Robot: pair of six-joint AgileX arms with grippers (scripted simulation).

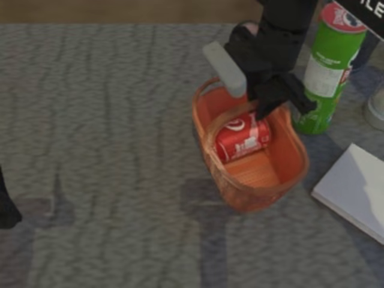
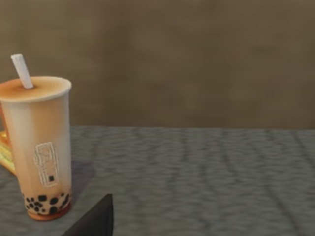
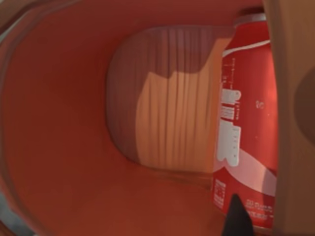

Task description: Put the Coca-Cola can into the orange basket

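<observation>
On the grey table (image 1: 108,150), Coca-Cola can (image 1: 243,139) inside orange basket (image 1: 294,165), right jaws (image 1: 282,99) parted, empty above.

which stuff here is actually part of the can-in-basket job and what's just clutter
Part of the job:
- Coca-Cola can, lying on its side inside the basket
- orange basket
- right gripper, above the basket's far end

Just lying about:
- green chips tube
- white book
- bubble tea cup
- left arm, parked at the table's left edge
</observation>
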